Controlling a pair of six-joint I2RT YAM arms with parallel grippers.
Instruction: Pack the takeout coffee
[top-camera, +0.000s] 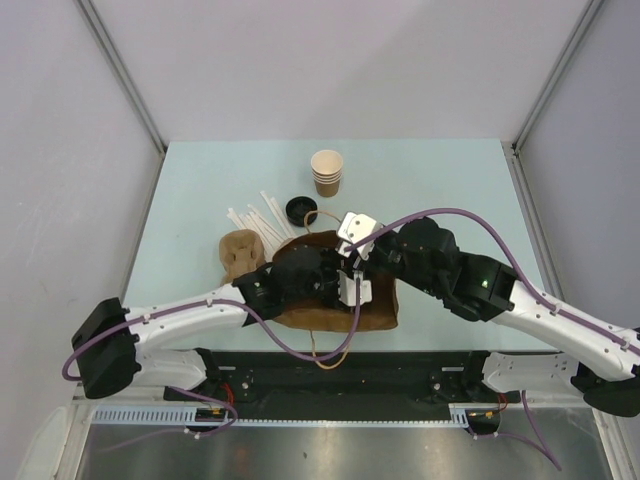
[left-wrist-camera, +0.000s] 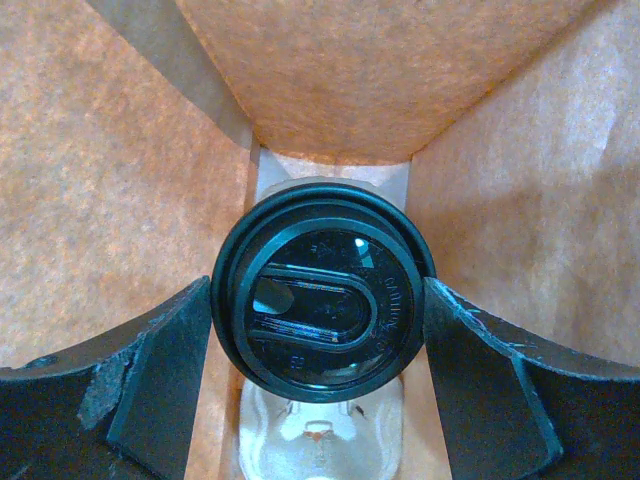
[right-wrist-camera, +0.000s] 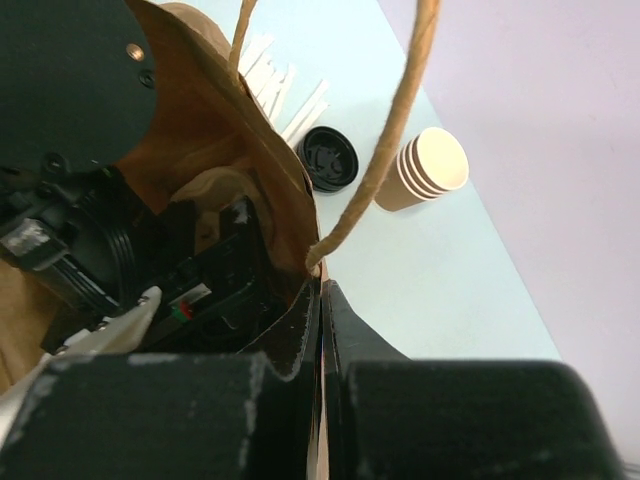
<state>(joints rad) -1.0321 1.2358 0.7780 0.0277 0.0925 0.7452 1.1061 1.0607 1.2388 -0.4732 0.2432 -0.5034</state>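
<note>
- The left pincer (left-wrist-camera: 318, 288) reaches into the brown paper bag (top-camera: 375, 312) from the left. Its fingers (left-wrist-camera: 150, 385) stand wide and sit against the lid's rim on both sides, so I judge that it is gripping the coffee cup (left-wrist-camera: 320, 325).
- The coffee cup is inside the bag, at the near middle of the worktop (top-camera: 200, 180), with paper walls all round it. The overhead view does not show it.
- The cup lies dead ahead of the left pincer, between the fingers, with its black lid facing the wrist.
- Its long axis runs along the pincer's own line of reach: base deeper into the bag, lid back toward the mouth. I cannot tell whether it stands truly upright over the worktop.
- The next move probably depends on that alignment, with the pincer letting go and backing straight out along the axis.
- The right pincer (right-wrist-camera: 322, 305) is clamped shut on the bag's far edge, beside the cord handle (right-wrist-camera: 385, 160), apparently keeping the mouth open. The left arm is the nearer to the cup.
</note>
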